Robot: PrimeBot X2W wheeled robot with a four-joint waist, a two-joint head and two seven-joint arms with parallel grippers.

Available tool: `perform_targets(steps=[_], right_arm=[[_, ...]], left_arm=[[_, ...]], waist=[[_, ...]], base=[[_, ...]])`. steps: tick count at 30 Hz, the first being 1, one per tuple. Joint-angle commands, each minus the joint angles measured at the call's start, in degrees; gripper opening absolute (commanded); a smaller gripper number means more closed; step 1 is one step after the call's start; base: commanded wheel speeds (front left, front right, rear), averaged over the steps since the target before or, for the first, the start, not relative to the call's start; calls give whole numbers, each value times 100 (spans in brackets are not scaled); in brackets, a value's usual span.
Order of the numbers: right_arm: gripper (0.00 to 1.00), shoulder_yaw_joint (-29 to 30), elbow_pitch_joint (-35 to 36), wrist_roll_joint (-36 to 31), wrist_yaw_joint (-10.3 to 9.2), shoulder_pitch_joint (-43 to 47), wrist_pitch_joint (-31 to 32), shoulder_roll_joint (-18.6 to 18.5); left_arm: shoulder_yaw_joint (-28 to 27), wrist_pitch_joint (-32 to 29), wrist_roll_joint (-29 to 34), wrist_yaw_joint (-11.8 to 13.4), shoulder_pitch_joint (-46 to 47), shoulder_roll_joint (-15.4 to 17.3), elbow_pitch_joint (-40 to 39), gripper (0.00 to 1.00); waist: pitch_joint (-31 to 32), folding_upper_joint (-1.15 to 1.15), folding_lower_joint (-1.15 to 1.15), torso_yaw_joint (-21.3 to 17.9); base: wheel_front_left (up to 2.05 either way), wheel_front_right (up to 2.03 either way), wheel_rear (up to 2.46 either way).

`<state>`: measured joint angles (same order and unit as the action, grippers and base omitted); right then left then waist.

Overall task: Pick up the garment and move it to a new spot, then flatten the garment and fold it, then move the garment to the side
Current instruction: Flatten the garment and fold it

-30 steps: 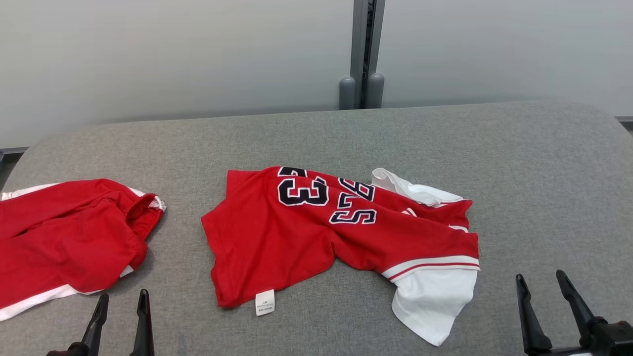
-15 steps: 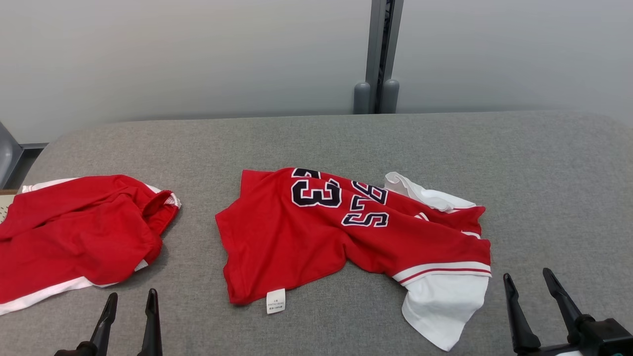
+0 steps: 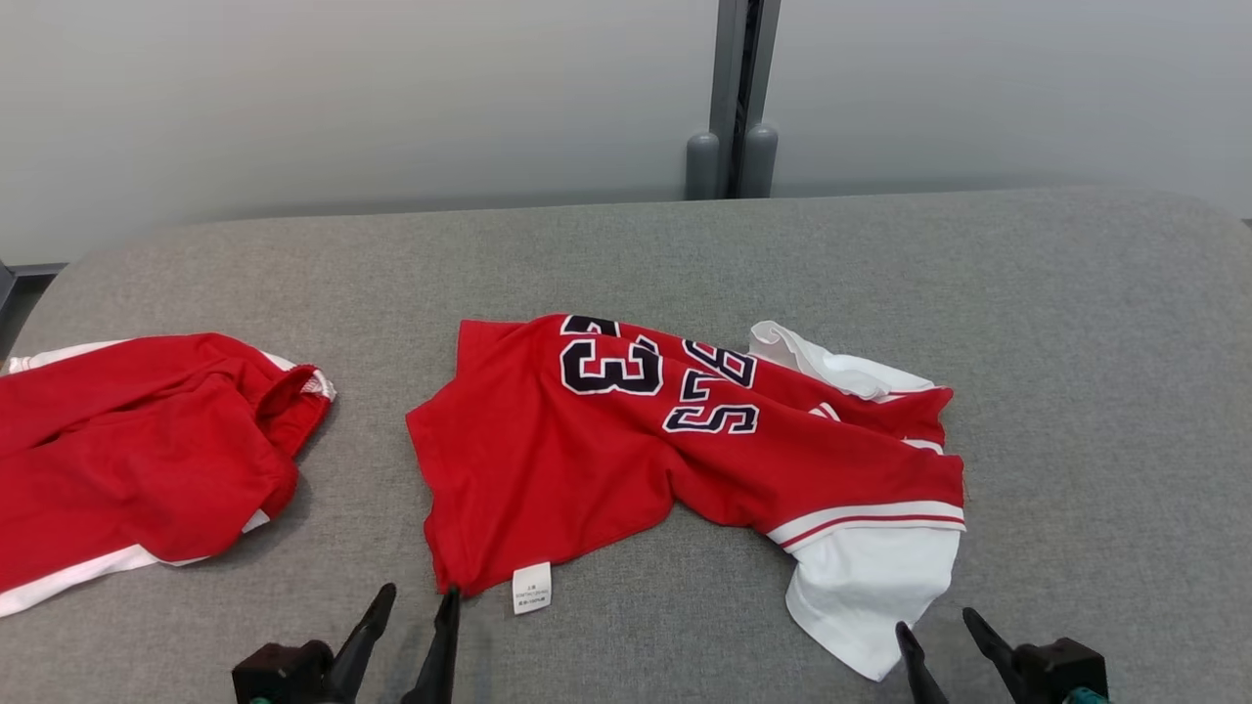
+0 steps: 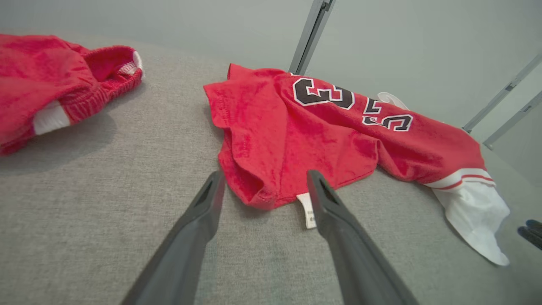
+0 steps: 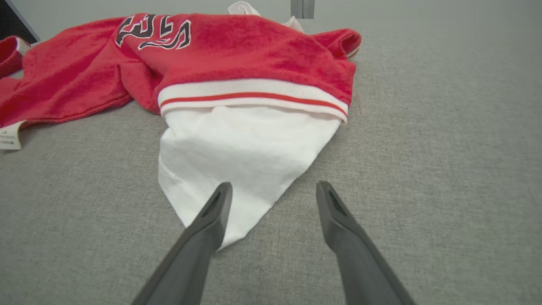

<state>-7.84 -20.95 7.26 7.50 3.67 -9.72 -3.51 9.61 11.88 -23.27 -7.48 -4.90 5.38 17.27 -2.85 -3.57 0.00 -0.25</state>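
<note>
Step in hand: the first pick-up, not yet made. My left gripper (image 3: 421,591) stood wide, holding nothing. The jersey (image 3: 606,469) lay crumpled on the pad (image 3: 1076,332) just ahead of it, red hem corner between my fingertips, label (image 3: 531,587) beside the right finger. My right gripper (image 3: 934,621) was likewise wide and empty, with the white sleeve (image 3: 871,582) tip at its left finger. Judgement: the next move calls for lowering both onto those edges and closing before any lift. A second garment (image 3: 137,460) lay well off to the left gripper's left
</note>
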Motion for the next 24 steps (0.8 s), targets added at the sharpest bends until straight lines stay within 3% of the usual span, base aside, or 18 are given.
perform_targets(steps=[1,8,24], right_arm=[[100,-65,-96,82,-1,-84,115,-16],[100,-311,-456,205,-1,-495,362,36],[100,-754,-932,396,-1,-975,266,69]], left_arm=[[119,-77,-116,-8,139,98,43,100],[409,-315,-521,-8,633,276,192,100],[799,-577,-945,-9,1125,550,588,100]], waist=[[-97,0,0,-43],[-517,0,0,-139],[-868,0,0,-171]], base=[[0,0,0],[0,0,0],[0,0,0]])
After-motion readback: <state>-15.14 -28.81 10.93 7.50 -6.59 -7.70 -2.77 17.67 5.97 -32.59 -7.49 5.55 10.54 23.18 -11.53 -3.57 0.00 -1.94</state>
